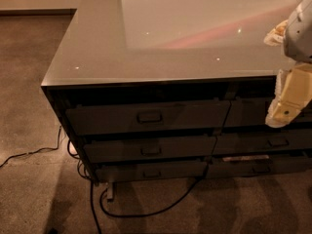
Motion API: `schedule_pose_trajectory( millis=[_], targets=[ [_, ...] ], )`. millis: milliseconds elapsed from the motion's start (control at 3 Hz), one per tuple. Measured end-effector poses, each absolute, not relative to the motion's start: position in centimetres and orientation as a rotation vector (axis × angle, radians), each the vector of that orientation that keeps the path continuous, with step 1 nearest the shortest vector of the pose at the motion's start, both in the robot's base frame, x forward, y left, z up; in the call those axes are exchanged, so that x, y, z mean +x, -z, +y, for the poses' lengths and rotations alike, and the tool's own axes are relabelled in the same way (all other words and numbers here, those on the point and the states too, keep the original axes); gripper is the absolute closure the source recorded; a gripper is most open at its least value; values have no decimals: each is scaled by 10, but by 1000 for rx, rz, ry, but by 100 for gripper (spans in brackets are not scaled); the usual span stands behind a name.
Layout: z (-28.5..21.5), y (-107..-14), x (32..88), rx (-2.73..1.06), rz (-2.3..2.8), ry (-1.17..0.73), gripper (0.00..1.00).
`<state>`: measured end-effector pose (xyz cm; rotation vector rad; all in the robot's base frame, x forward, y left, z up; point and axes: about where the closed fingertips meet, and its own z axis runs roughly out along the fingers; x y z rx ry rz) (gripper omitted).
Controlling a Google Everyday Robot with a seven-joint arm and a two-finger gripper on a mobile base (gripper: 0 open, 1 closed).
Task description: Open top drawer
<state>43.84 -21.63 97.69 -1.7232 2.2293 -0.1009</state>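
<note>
Barely started, I reckon: the top drawer [107,120] looks shut, and my gripper [287,104] hangs at three o'clock, well off its pull [149,116], fully open.

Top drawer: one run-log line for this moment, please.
top drawer looks closed | pull untouched | gripper at right edge of view, off the pull

I see the top drawer [107,119], dark grey with a small central pull [149,117], apparently shut under the cabinet's [97,57] front edge; the gripper [287,108] hangs to its right.
</note>
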Motion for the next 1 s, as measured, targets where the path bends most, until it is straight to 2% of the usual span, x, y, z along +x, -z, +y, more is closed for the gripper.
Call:
schedule_pose_trajectory(
  millis=[1000],
  targets=[
    [-201,-944,447,-1780,2176,32,0]
  ],
)
